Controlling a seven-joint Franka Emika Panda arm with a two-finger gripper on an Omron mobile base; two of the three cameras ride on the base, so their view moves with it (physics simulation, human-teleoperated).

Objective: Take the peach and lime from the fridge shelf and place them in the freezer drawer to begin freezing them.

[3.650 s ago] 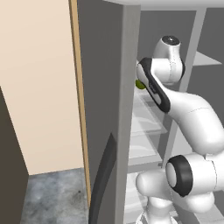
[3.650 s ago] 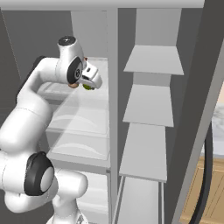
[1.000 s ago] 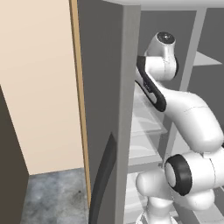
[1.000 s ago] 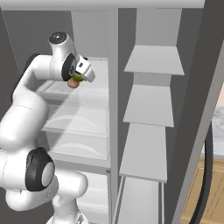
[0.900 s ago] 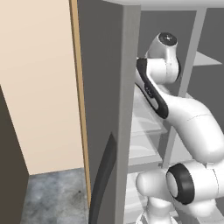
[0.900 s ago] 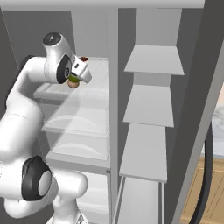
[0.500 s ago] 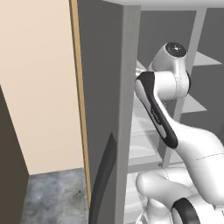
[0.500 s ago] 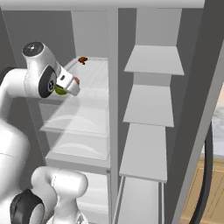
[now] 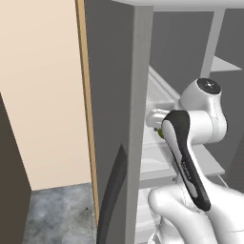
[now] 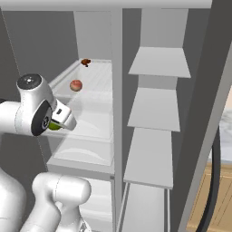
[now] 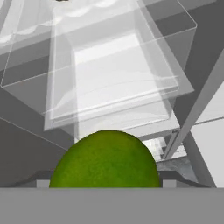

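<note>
Lime [image 11: 104, 159]: mottled yellow-green, darker olive toward its lower edge. Peach [image 10: 75, 85]: reddish-orange with a paler patch, on a clear, glassy fridge shelf [image 10: 97, 93] with pale grey-white rims. Opaque shelves [image 10: 155, 108]: plain light grey; fridge walls: darker grey.

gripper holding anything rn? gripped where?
The lime sits in the gripper, pinched at its sides between the fingers. The peach lies on the fridge shelf.
</note>
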